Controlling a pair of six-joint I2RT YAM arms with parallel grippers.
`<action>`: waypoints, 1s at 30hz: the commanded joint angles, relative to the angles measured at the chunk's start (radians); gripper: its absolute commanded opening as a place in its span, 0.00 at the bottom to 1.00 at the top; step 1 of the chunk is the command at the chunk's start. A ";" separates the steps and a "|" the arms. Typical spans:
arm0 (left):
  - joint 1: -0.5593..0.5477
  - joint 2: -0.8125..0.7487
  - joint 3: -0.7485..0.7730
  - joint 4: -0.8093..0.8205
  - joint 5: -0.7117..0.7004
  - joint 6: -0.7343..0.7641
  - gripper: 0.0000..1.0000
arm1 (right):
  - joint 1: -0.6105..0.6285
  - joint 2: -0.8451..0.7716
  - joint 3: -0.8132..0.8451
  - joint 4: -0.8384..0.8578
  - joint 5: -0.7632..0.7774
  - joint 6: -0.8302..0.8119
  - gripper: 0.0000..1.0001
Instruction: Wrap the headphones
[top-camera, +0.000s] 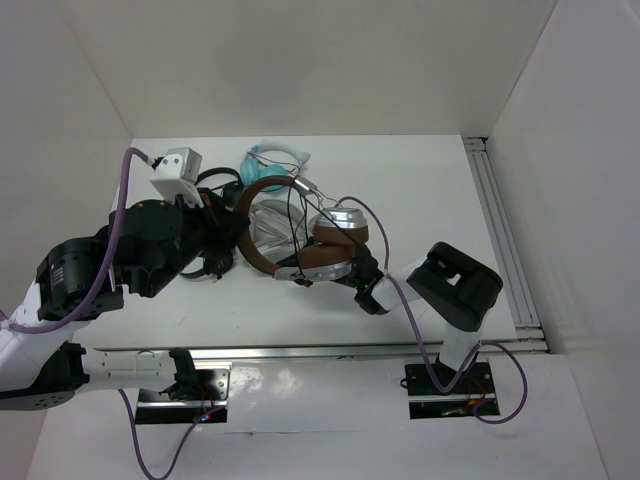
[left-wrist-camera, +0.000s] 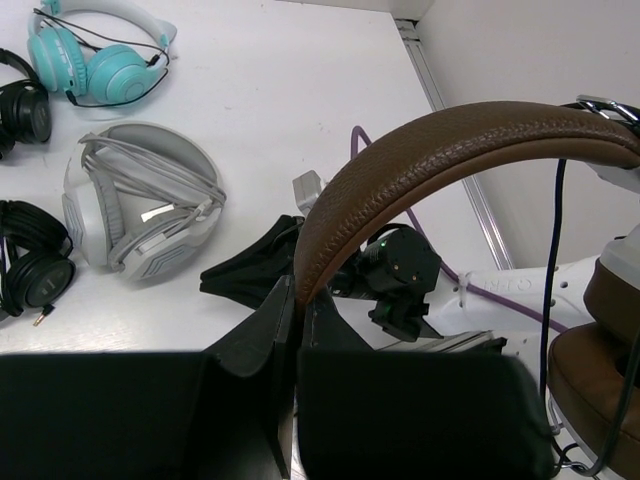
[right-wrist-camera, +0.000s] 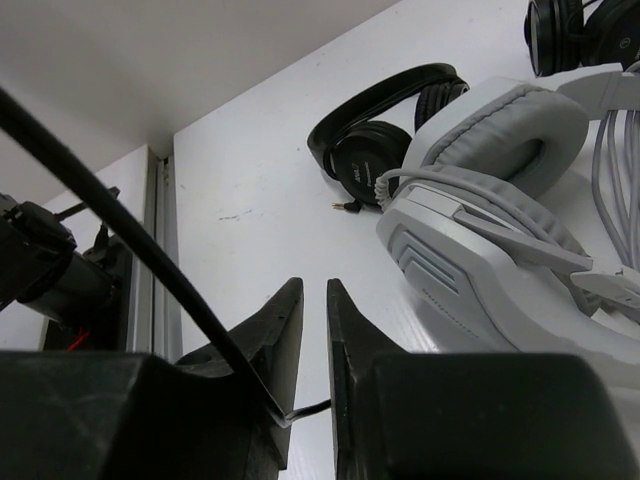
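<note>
L gripper: left gripper (left-wrist-camera: 298, 300) clamped on the brown headband (left-wrist-camera: 450, 140) near the middle of the arc. One finger sits each side of the band, no gap seen.
R gripper: right gripper (right-wrist-camera: 315, 292) jaws narrow, only a thin slit between the fingers (right-wrist-camera: 270, 340).
R grip status: thin black cable (right-wrist-camera: 130, 225) runs diag. across one finger and enters the slit low down. Pinched or just lying across: cannot tell.
Task item: headphones (top-camera: 325, 255) at mid-table, between the two grippers. Band is at the L gripper, cups are toward the R gripper.
Attitude: in the L wrist view the band arcs up over the table, gripped part raised. Brown ear pad (left-wrist-camera: 600, 370) sits low at the right edge of that view.
Ear cup: silver ear cup (top-camera: 345, 218) shows in the top view, just beside the R gripper tip.
Cable run: loose loops over band and cups in the top view. One strand drops vert. beside the ear pad in the L wrist view.
Neighbours: light-grey pair (left-wrist-camera: 140, 200) lies flat on the table (top-camera: 430, 190), partly under the headphones in the top view. Teal pair (left-wrist-camera: 100, 55) lies beyond it toward the back wall. Black pairs (left-wrist-camera: 30, 265) lie on its left.
Rail: alum. rail (top-camera: 500, 230) runs along the table's right edge, well apart from all pairs.
</note>
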 joint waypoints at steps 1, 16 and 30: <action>-0.002 -0.017 0.046 0.090 -0.029 -0.051 0.00 | 0.007 0.012 0.031 0.151 -0.006 0.001 0.23; -0.002 -0.036 0.046 0.090 -0.029 -0.051 0.00 | 0.025 0.051 0.028 0.113 0.026 -0.022 0.38; -0.002 -0.045 0.046 0.090 -0.057 -0.060 0.00 | 0.034 0.084 -0.024 0.119 0.057 -0.032 0.38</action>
